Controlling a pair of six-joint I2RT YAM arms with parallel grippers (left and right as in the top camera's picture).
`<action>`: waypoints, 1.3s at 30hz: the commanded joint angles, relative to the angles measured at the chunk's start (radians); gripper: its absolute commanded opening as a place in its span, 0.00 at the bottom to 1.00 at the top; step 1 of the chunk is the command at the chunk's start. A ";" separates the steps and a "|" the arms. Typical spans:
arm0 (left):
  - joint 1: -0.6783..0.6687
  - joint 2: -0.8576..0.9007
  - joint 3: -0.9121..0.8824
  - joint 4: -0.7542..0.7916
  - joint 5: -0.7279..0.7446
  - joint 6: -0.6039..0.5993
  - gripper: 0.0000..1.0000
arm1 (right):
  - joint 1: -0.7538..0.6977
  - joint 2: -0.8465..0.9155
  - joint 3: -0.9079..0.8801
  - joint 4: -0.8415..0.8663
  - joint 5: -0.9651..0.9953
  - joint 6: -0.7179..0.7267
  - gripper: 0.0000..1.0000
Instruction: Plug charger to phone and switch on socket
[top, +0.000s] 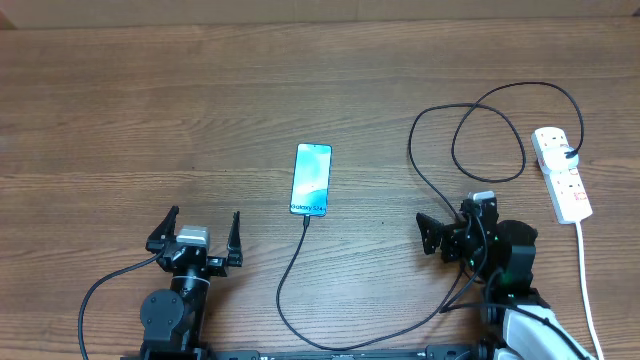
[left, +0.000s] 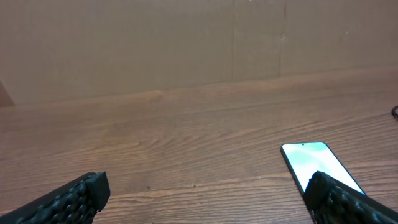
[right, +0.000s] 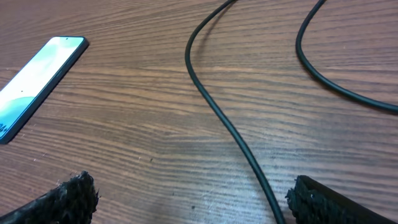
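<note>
Two pairs of jaws stand spread wide, gripping nothing. Your slim blue-screened smartphone (top: 311, 180) lies mid-frame on the wooden surface (top: 120, 110), with the thin black charger cable (top: 288, 285) meeting its lower edge; I cannot tell if it is seated. Bring the right jaws over the white power strip (top: 562, 172) at far right, close them, and press its switch squarely.

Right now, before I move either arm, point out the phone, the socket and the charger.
phone (top: 311, 180), overhead view, middle of its blue screen.
socket (top: 562, 175), overhead view, middle of the white strip.
charger (right: 217, 115), right wrist view, black cable's diagonal run.
</note>
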 joint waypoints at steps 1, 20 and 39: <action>0.008 -0.012 -0.003 -0.002 0.000 0.015 1.00 | 0.006 -0.048 -0.031 0.009 -0.005 -0.012 1.00; 0.008 -0.012 -0.003 -0.002 0.000 0.015 1.00 | 0.006 -0.258 -0.063 -0.128 -0.008 -0.012 1.00; 0.008 -0.012 -0.003 -0.002 0.000 0.015 1.00 | 0.006 -0.530 -0.063 -0.360 -0.008 -0.013 1.00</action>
